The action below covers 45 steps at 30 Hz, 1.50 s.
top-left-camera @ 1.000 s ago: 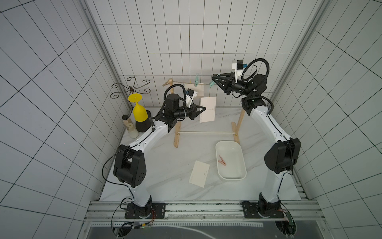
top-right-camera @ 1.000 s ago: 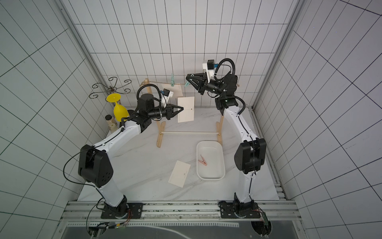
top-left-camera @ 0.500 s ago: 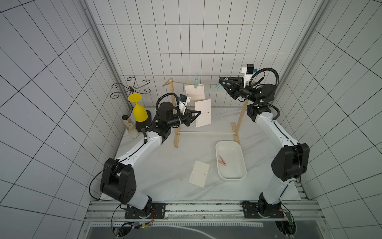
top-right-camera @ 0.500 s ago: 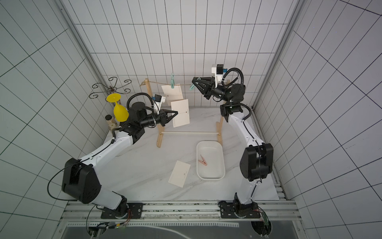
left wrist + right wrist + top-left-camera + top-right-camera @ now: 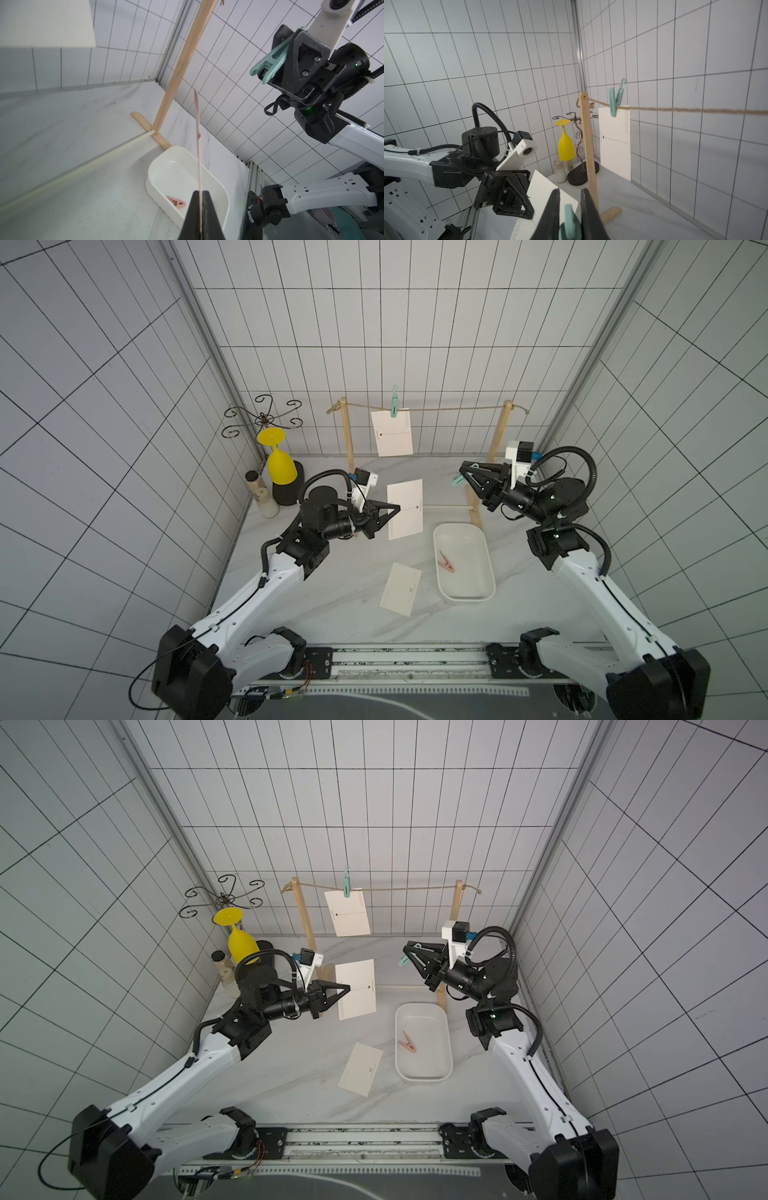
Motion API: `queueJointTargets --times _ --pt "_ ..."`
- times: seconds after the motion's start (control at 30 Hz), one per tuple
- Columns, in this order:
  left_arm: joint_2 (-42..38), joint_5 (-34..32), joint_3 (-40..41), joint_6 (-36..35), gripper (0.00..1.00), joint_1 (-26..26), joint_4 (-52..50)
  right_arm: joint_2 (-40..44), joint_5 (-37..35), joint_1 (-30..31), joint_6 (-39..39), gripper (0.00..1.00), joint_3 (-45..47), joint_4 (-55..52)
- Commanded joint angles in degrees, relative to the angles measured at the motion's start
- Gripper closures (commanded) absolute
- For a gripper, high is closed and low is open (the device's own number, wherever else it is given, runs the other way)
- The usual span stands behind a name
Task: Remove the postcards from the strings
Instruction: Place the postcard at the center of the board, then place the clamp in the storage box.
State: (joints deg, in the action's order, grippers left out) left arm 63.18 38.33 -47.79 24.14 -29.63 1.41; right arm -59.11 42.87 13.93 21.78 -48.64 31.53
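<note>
Marble counter, tiled walls. L fingers pinched shut on held card above counter centre; R fingers clamped on teal peg. Hung card pegged on string over back edge; flat card front-centre by tray.

Both top views look steeply down from high above the arm bases toward the back wall, covering the whole table and the frame. The left wrist camera looks low across the tray at the right arm. The right wrist camera looks along the strings at the left arm.
</note>
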Motion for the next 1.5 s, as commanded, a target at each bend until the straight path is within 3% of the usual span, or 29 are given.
queueJointTargets --times 0.0,0.2,0.37,0.63,0.9,0.97,1.07,1.1,1.2,1.33,1.47 --pt "-2.2 -3.4 5.3 3.9 1.0 -3.4 -3.8 5.3 -6.4 0.6 0.1 1.0 10.7 -7.7" --pt "-5.5 -6.9 14.7 10.3 1.0 -10.2 -3.6 15.5 -12.4 0.9 4.0 1.0 25.6 -15.2" --pt "-5.2 -7.7 20.9 14.7 1.0 -12.8 -1.1 20.1 -15.6 1.1 7.3 1.0 33.7 -17.2" --pt "3.5 -6.1 24.5 16.8 1.0 -13.6 7.9 16.2 -17.3 1.4 8.5 1.0 38.7 -18.1" --pt "8.7 -7.1 24.1 15.8 1.0 -13.7 10.1 13.2 -20.6 1.6 8.3 0.99 39.4 -17.4" --pt "9.2 -8.2 24.0 15.7 0.94 -13.7 10.1 11.8 -20.9 1.7 8.1 0.9 39.4 -17.0" --pt "10.0 -9.5 23.5 15.3 0.83 -13.5 10.1 9.6 -21.4 1.7 8.2 0.85 39.4 -16.3" --pt "10.2 -10.0 23.4 15.2 0.8 -13.3 10.0 8.9 -21.6 1.7 8.1 0.77 39.4 -16.0" --pt "9.8 -11.2 23.5 14.9 0.69 -11.9 9.3 7.8 -22.2 1.7 8.4 0.64 39.2 -15.5" --pt "6.3 -12.4 24.1 14.0 0.67 -7.9 6.6 8.6 -23.5 1.8 8.4 0.5 37.8 -16.9" --pt "1.1 -13.8 23.5 11.9 0.67 -3.3 1.3 10.7 -24.9 1.8 7.5 0.44 35.6 -19.1"
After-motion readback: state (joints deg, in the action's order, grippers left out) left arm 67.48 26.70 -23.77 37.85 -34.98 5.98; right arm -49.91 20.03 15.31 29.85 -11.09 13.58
